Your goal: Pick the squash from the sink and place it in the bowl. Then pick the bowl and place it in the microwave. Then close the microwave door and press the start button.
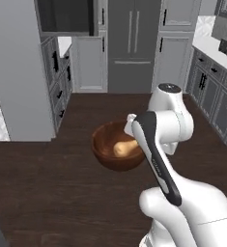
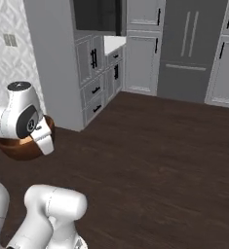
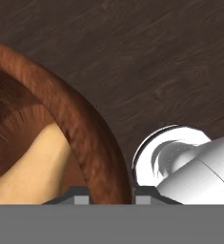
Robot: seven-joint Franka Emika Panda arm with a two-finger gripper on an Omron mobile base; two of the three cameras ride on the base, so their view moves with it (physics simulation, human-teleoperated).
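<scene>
Gripper clamped on near rim of bowl, squash lying inside just beyond the fingertips, carried above floor; keep level, move slowly toward microwave, avoid tipping or rim slip.

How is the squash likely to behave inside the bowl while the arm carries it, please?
The squash lies loose in the bowl, so its round bulb may roll if the bowl tilts. The deep wall should probably contain it. The hand pinches only the rim, so some tilt seems likely.
</scene>
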